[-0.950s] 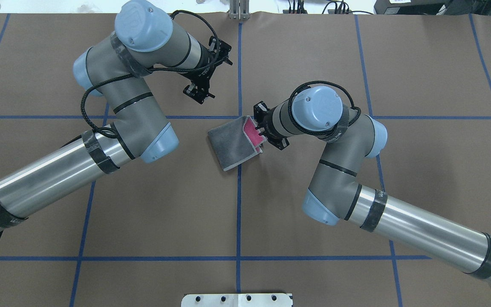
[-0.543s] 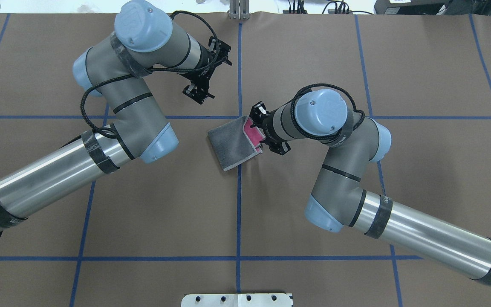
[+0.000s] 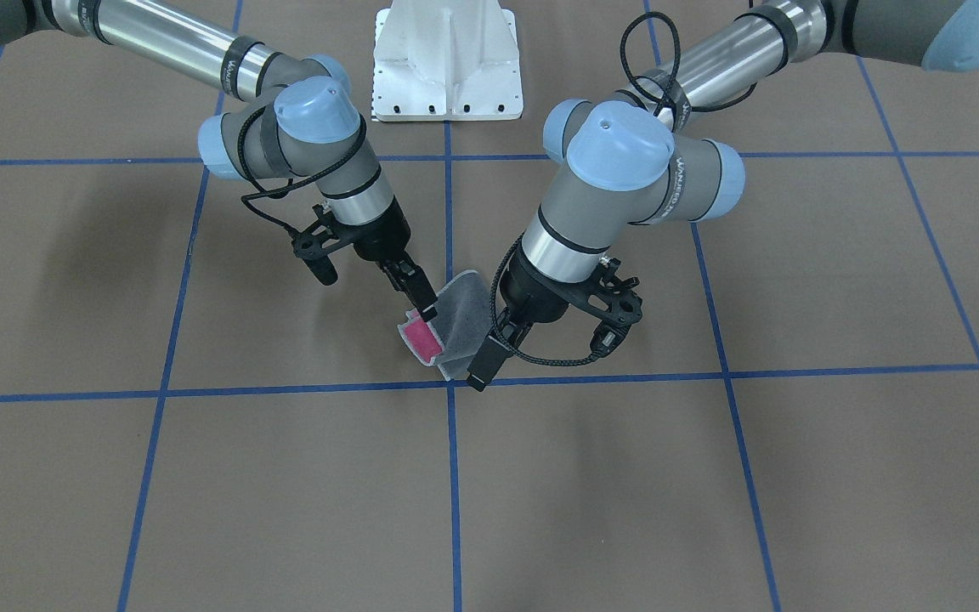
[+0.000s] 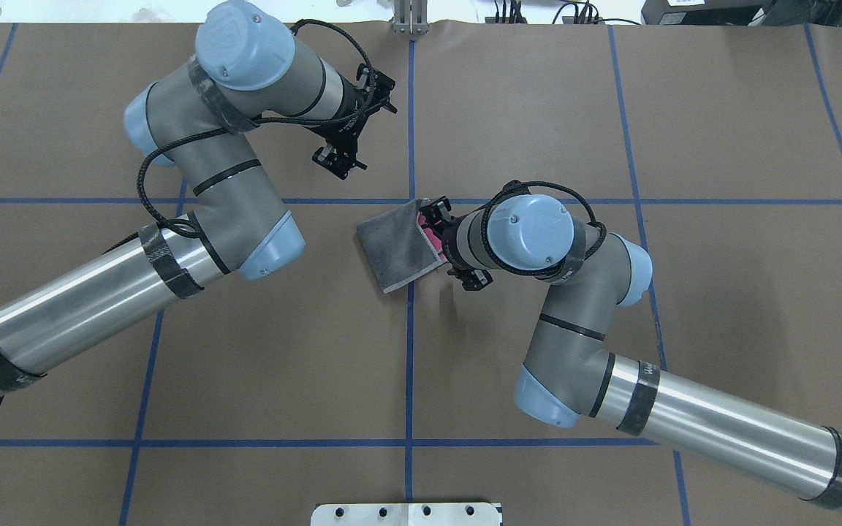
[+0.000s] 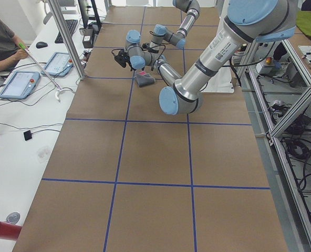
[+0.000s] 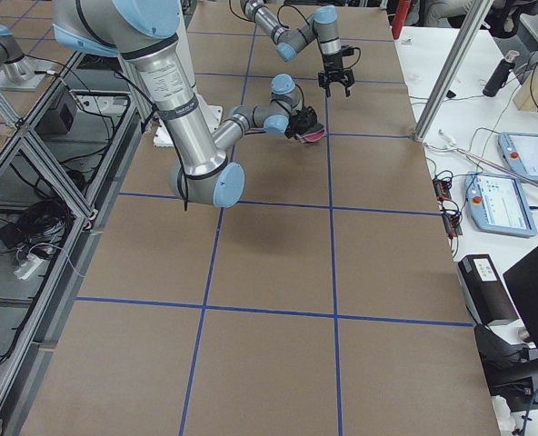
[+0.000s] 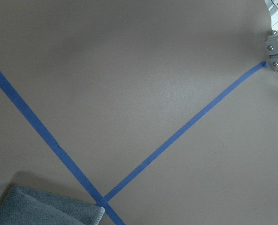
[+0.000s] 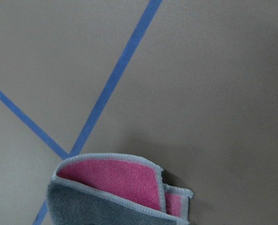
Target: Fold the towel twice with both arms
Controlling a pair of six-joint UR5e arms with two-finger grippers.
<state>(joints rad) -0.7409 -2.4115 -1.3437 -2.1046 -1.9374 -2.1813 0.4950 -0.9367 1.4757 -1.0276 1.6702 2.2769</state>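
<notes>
**Towel.** The towel lies folded on the brown table, with its dark grey face outward and light grey edging along the border. One corner sits at the crossing of two blue tape lines near the table's centre. The edge on the robot's right is raised off the surface. There the layers part and the pink inner face shows.

**Right gripper.** The right arm reaches in low from the robot's right. The right gripper meets the raised towel edge, and its fingers are spread apart, not pinching the cloth. The right wrist view shows the lifted fold with pink inside and the grey outer layer below it. The fingers themselves are out of that frame.

**Left gripper.** The left arm is bent at the elbow. The left gripper hangs above the table on the far side of the towel and apart from it. Its fingers are spread and hold nothing. The left wrist view looks down on bare table, the tape crossing and one grey towel corner at the lower left.

**Surroundings.** The white pedestal base stands at the table's robot-side edge, between the two arms.
</notes>
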